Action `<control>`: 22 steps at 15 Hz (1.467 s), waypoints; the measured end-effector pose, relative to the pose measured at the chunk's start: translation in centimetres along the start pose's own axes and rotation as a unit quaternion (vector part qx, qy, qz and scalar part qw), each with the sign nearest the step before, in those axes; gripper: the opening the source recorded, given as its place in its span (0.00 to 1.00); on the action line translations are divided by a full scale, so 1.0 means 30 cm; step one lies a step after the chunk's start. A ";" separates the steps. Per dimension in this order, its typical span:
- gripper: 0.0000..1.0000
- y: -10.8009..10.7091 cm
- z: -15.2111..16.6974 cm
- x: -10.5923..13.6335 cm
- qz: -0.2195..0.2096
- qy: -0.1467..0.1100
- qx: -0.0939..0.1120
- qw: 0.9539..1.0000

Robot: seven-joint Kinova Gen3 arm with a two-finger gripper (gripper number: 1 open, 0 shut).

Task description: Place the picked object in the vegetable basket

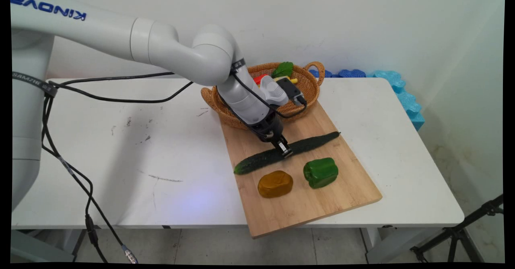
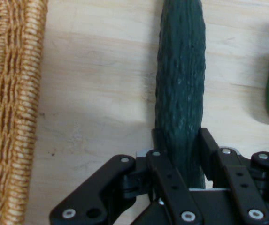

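Nearest us in the hand view, the tool straddles the cucumber, its fingers closed against both flanks at mid-length. In the main view we see the cucumber lying diagonally, lower left to upper right, on the cutting board at frame centre.

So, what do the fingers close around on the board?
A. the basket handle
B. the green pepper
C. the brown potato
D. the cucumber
D: the fingers stand on both sides of the cucumber and press against it, on the board.
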 end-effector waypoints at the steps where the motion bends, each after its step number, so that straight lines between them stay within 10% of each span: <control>1: 0.00 0.001 -0.007 0.002 0.001 0.002 0.000 1.000; 12: 0.00 -0.040 -0.372 0.130 0.009 0.054 -0.013 0.998; 22: 0.00 -0.292 -0.505 0.242 -0.002 0.091 0.032 0.995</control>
